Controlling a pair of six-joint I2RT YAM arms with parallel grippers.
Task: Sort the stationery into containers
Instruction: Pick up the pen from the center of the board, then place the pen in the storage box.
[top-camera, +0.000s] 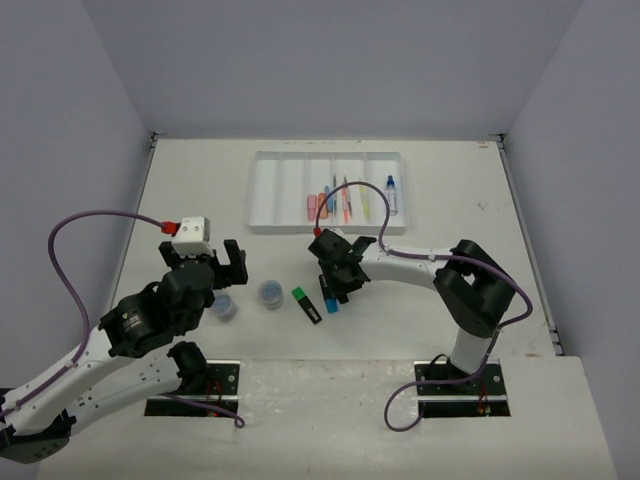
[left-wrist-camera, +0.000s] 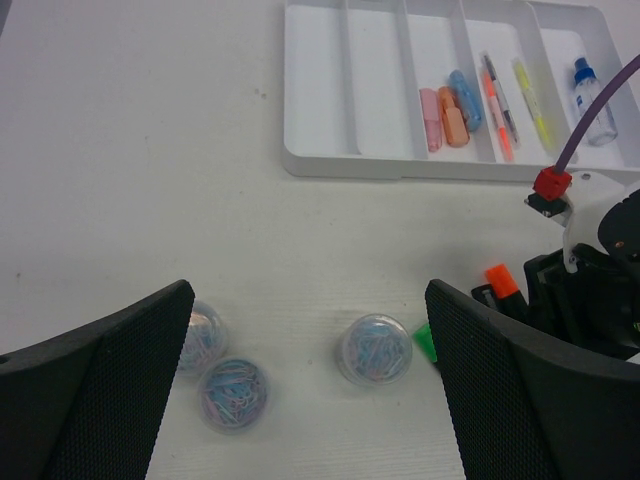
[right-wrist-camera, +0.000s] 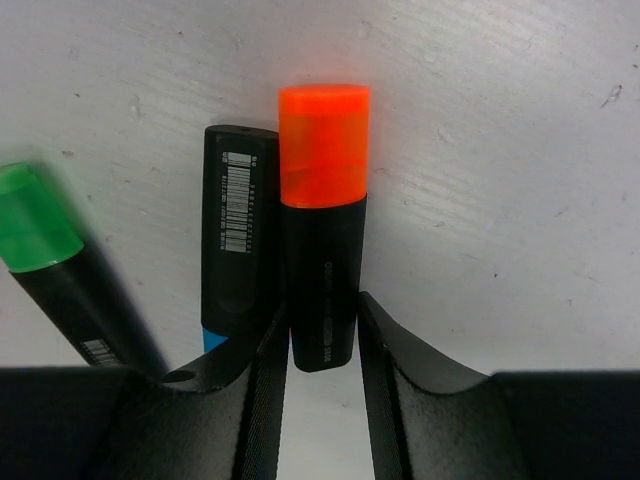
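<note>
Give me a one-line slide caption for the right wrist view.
Right claw gripping the orange-capped highlighter by its black body, the blue-ended highlighter and green-capped highlighter alongside on the white table.

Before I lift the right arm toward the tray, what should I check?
1. Grip of right gripper on orange-capped highlighter: ok.
2. Neighbouring blue-tipped highlighter clear of that grip: cannot tell; it lies against the held one.
3. Nearby green-capped highlighter clear of the grip: ok.
4. Room in the tray compartment holding highlighters: ok.
5. Idle left gripper open and off the route: ok.
</note>
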